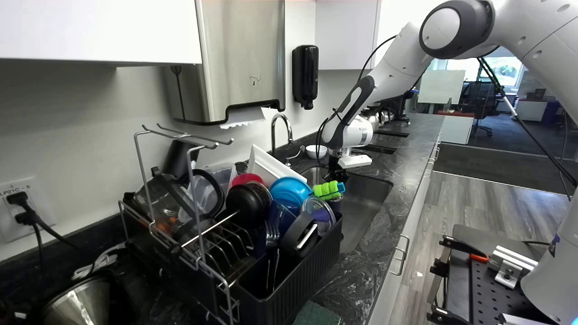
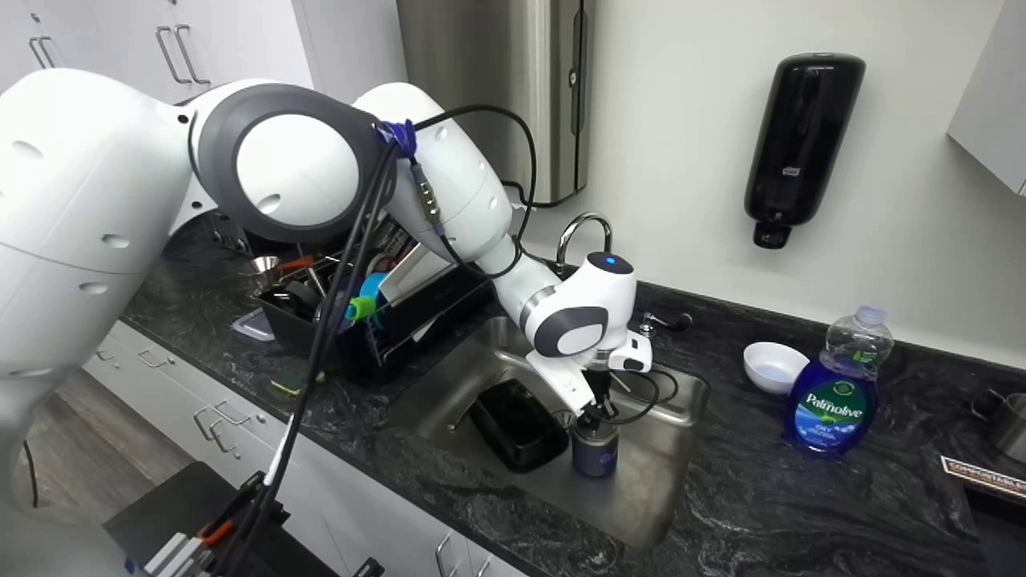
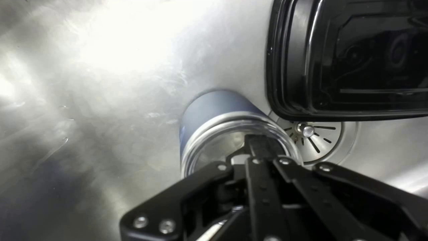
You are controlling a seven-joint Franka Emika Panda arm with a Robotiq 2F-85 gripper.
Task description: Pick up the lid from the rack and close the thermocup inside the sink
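The thermocup stands upright on the floor of the sink, apart from its walls: a round, dark blue body with a mark on its side too small to read, and a pale metallic rim. A clear round lid lies over its mouth, partly hidden; whether it is pressed fully home cannot be told. The sink is a rectangular metal basin. The wire dish rack, with its black ribbed bin, stands beside it.

All views on sink, wrist view closest
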